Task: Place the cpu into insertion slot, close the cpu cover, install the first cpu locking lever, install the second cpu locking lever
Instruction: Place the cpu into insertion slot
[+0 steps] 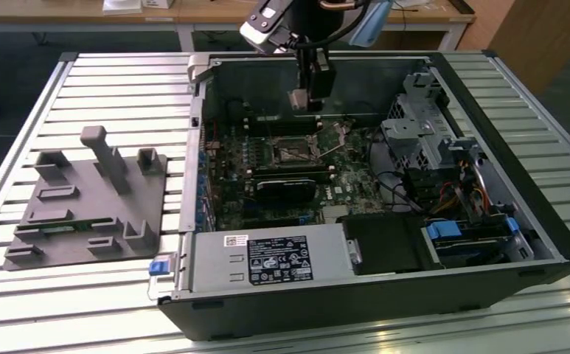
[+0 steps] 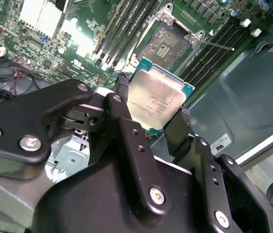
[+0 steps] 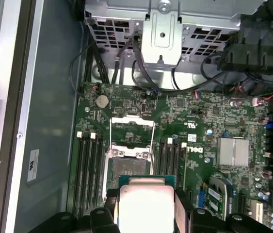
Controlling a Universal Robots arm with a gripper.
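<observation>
- Closest to you in both wrist views, the pincer [image 2: 154, 104] has its black fingers [image 2: 126, 131] clamped on the cpu [image 2: 158, 94] by two opposite edges, and the grey metal top faces the camera.
- You see the cpu held in the air over the green board [image 3: 199, 111], near the slot [image 3: 131, 167] but not touching it.
- Your slot lies bare, with a dark centre inside a silvery rim.
- You can see the cover [image 3: 132, 127] swung open on the side of the slot away from the cpu.
- Beside the slot, a thin metal lever [image 2: 216, 45] juts out, unlatched.
- From the exterior view, you find the arm reaching down into the open case [image 1: 363, 295], with the pincer above the board.
- That case lies on the slatted counter [image 1: 88, 295], with a grey fixture [image 1: 88, 199] beside it on the exterior view's left.
</observation>
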